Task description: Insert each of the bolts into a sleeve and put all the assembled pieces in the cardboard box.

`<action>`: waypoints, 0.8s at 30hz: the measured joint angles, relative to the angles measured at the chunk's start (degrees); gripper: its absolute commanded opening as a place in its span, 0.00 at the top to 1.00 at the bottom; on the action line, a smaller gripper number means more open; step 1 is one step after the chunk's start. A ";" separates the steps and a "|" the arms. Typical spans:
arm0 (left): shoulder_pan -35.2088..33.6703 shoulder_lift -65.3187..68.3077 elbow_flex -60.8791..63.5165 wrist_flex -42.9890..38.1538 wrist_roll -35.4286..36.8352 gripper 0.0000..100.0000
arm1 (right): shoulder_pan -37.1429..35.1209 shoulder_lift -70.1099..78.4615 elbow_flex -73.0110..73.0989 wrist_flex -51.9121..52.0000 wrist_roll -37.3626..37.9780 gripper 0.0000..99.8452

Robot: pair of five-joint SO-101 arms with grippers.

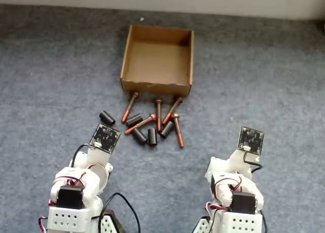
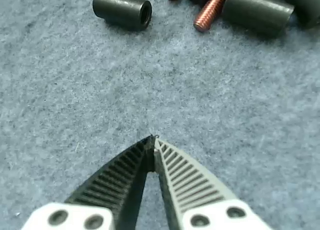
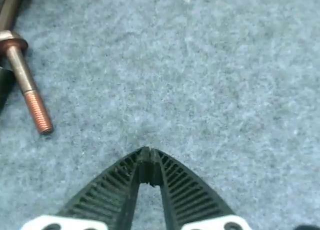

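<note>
Both tools are closed on nothing. My left tool (image 2: 152, 140) hangs with its tips together over the grey worktop (image 1: 264, 80), near a lone black sleeve (image 2: 122, 8). My right tool (image 3: 146, 151) is pinched shut the same way beside a copper bolt (image 3: 25, 82). Other bolts (image 1: 129, 107) and sleeves (image 1: 139, 136) lie in a loose heap just in front of the cardboard box (image 1: 155, 87).
</note>
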 measured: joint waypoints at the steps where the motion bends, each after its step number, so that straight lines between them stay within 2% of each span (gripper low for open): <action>1: 0.00 0.00 0.00 0.00 0.00 0.99 | 0.00 0.00 0.00 0.00 0.00 0.99; 13: 0.00 0.00 -0.18 0.00 0.00 0.99 | 0.00 0.00 0.00 0.00 0.00 0.99; 21: -0.18 0.00 -5.63 0.00 0.00 0.99 | 0.00 0.00 0.00 0.44 0.00 0.99; 24: -0.18 0.00 -5.71 -2.73 0.00 0.99 | 0.00 0.00 0.00 0.44 5.27 0.99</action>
